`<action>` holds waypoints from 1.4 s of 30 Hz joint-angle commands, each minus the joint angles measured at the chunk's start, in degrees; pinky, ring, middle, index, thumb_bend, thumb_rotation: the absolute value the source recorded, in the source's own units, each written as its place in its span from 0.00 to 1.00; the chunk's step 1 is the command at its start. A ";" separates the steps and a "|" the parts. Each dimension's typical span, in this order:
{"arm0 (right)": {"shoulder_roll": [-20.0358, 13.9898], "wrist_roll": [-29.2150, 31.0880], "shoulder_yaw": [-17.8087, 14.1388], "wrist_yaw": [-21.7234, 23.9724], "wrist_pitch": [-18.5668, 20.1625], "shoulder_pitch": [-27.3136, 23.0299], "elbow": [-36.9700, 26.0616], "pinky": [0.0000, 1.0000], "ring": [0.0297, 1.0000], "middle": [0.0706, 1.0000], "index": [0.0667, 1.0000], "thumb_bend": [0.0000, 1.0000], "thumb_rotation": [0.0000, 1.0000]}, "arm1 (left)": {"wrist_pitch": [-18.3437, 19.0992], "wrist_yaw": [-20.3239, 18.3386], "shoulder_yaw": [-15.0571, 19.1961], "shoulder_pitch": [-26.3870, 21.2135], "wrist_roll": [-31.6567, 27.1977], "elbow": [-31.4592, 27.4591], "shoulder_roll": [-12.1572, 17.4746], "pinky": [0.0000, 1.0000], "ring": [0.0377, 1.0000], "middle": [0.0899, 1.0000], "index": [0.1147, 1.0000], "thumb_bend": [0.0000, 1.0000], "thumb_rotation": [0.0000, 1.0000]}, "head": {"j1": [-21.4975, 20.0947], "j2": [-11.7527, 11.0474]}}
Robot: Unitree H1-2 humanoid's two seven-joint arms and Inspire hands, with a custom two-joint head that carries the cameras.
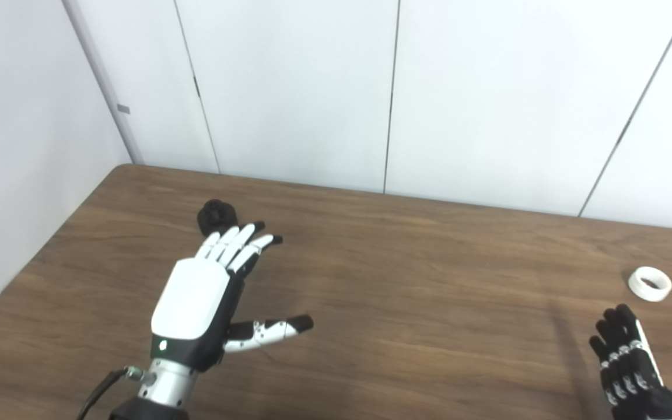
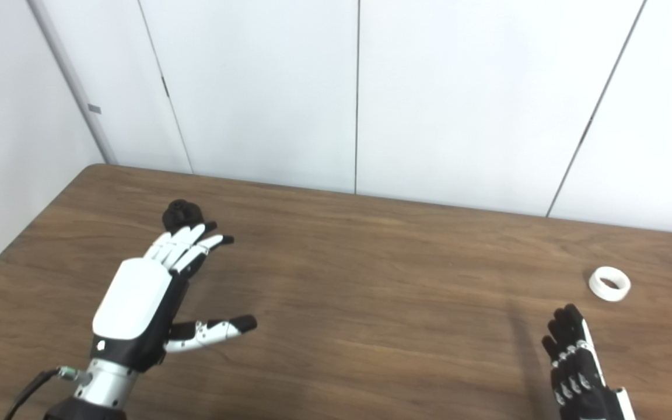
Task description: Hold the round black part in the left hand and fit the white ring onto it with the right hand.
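Note:
The round black part sits on the wooden table toward the back left. My left hand is open and empty, fingers stretched out, its fingertips just short of the black part. The white ring lies flat on the table at the far right. My right hand is open and empty at the bottom right, fingers pointing up toward the ring, a short way below it. Both objects also show in the right eye view: the black part and the ring.
White wall panels stand behind the table and along its left side. The table's back edge runs just behind the black part.

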 commanded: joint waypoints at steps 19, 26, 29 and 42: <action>-1.25 2.01 -0.47 2.63 -2.24 3.07 5.80 1.00 1.00 1.00 1.00 0.91 0.94 | 9.36 1.80 0.15 -6.64 17.65 3.35 -0.12 1.00 0.95 0.93 0.85 0.89 0.80 | 7.56 -1.41; -2.31 6.65 -1.35 5.34 -4.67 2.08 9.10 1.00 1.00 1.00 1.00 0.82 0.90 | 14.22 1.66 0.30 -8.50 20.29 4.83 -1.47 1.00 0.97 0.95 0.88 0.90 0.78 | 11.89 -2.55; -2.61 7.75 -2.13 6.04 -5.18 1.86 10.20 1.00 1.00 1.00 1.00 0.76 0.87 | 15.60 2.64 0.28 -9.25 20.51 6.36 -1.81 1.00 0.97 0.94 0.88 0.90 0.77 | 14.09 -3.00; -3.32 9.10 -4.60 6.16 -2.87 1.63 9.82 1.00 1.00 1.00 1.00 0.67 0.85 | 21.67 6.06 -0.16 -12.94 19.26 12.13 -2.31 1.00 0.97 0.96 0.92 0.93 0.82 | 19.30 -3.24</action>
